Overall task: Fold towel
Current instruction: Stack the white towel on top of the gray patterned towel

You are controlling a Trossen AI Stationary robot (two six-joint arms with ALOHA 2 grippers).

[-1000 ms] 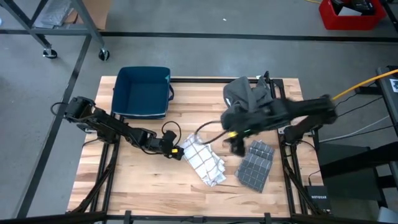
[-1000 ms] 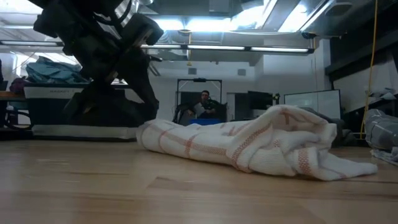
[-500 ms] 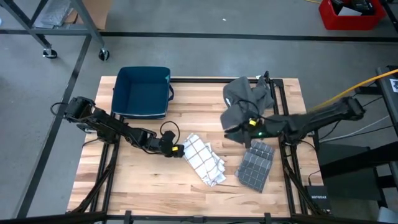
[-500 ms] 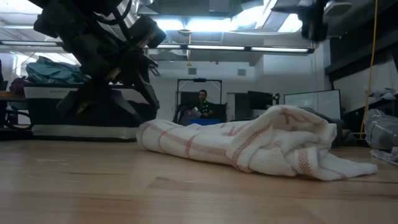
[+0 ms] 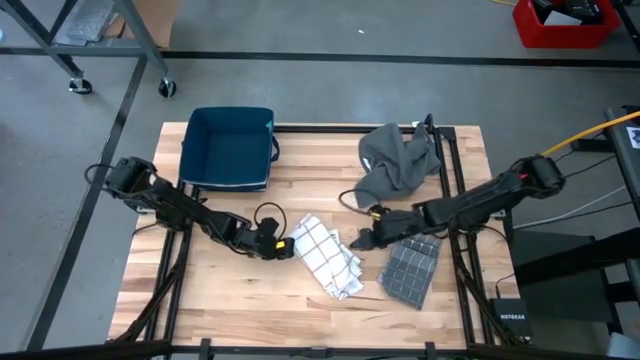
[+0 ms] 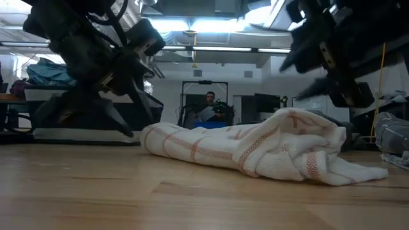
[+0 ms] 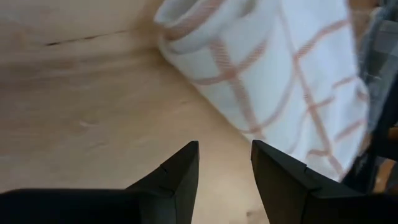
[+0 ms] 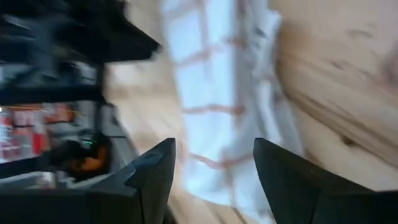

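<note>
High view: right gripper [image 5: 362, 243] (jaws apart, empty) has dropped beside towel [image 5: 326, 257].

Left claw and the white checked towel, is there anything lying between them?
No. In the left wrist view only bare wood separates the open left claw from the towel.

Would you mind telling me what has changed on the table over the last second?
The right gripper swung down from beside the grey checked cloth to the right edge of the white towel, fingers open, holding nothing. The left gripper stayed open at the towel's left end. Towel, checked cloth, grey cloth heap and blue bin did not move.
</note>
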